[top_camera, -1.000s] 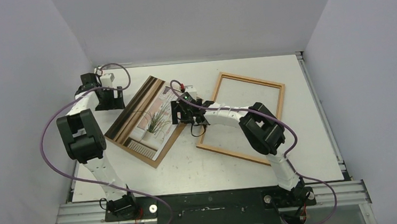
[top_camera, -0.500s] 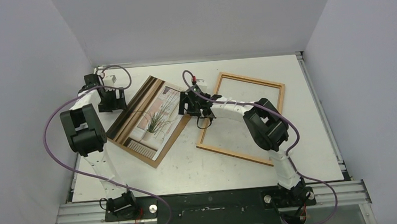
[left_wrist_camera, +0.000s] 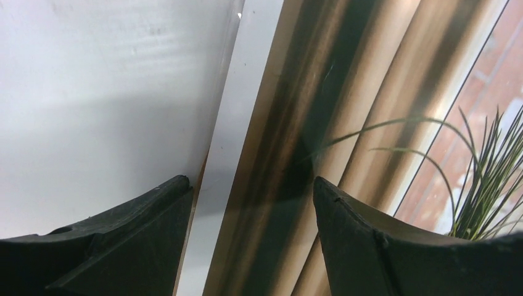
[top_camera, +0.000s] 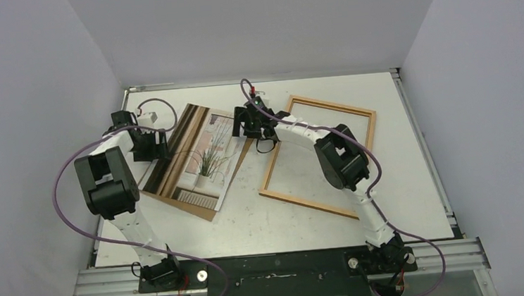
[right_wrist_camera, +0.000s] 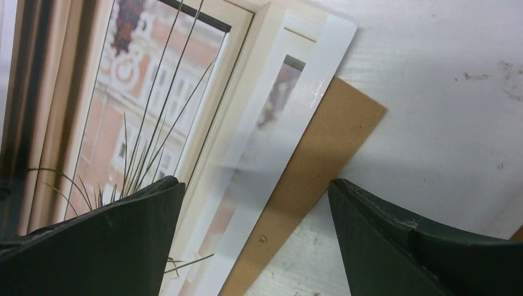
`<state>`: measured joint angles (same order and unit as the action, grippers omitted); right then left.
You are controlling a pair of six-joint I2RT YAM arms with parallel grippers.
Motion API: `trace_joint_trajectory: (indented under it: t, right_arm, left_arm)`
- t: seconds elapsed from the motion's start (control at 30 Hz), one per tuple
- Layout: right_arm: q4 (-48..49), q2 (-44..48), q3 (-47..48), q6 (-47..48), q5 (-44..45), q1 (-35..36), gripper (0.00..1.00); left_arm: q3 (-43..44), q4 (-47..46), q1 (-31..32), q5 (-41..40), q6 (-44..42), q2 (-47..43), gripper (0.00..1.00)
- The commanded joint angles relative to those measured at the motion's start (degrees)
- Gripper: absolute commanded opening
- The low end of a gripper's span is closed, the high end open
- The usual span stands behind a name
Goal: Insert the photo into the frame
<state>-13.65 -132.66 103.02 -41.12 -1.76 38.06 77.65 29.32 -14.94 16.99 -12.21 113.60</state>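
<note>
The photo (top_camera: 203, 159), banded beige, pink and brown with a spindly plant, lies at left centre on a brown backing sheet (top_camera: 195, 208). The orange-brown frame (top_camera: 328, 104) lies flat to its right, apart from the print, with bare table inside it. My left gripper (top_camera: 151, 147) is open over the photo's left edge. In the left wrist view its gripper (left_wrist_camera: 250, 185) straddles the white border of the photo (left_wrist_camera: 345, 92). My right gripper (top_camera: 248, 128) is open above the print's far right corner. There the gripper (right_wrist_camera: 254, 185) spans the photo (right_wrist_camera: 185, 92) and the backing corner (right_wrist_camera: 333, 135).
White table (top_camera: 251, 219) with grey walls on the left, back and right. A metal rail (top_camera: 275, 267) with both arm bases runs along the near edge. Purple cables loop beside each arm.
Photo and backing sheet have turned a little, now more upright. The right gripper moved away to the print's far right corner. The left gripper came nearer onto its left edge and narrowed slightly.
</note>
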Motion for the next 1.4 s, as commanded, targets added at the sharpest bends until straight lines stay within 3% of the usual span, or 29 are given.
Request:
trace_joint_trajectory:
  t: [0.0, 0.17, 0.43, 0.6, 0.77, 1.0, 1.37]
  right_arm:
    - [0.2, -1.4, 5.4, 1.1, -2.9, 0.2, 0.90]
    - [0.7, 2.8, 1.2, 2.2, -3.4, 0.2, 0.90]
    - [4.7, 18.6, -22.0, 0.4, -9.2, 4.2, 0.90]
    - [5.5, 24.6, -31.0, -0.6, -12.5, 9.5, 0.90]
    - [5.5, 30.2, -37.8, -0.7, -15.0, 10.2, 0.91]
    - [5.8, 32.7, -44.2, 1.5, -24.0, 12.9, 0.99]
    - [11.8, 31.0, -51.0, -4.3, -26.1, 17.6, 0.94]
  left_arm:
    - [-5.6, 5.1, -0.9, 2.7, -0.4, -3.3, 0.68]
    - [-6.9, 6.5, -2.1, 4.7, 0.4, -6.2, 0.63]
    - [-9.0, 6.3, -2.1, 8.2, 2.8, -8.0, 0.51]
    - [-9.4, 6.2, -2.1, 8.2, 3.3, -8.4, 0.48]
    - [-10.6, 4.8, -2.1, 7.3, 4.1, -8.9, 0.45]
    - [-11.9, 2.9, -1.6, 5.7, 5.5, -9.3, 0.42]
    - [-13.3, 1.3, -1.6, 3.9, 5.3, -9.9, 0.39]
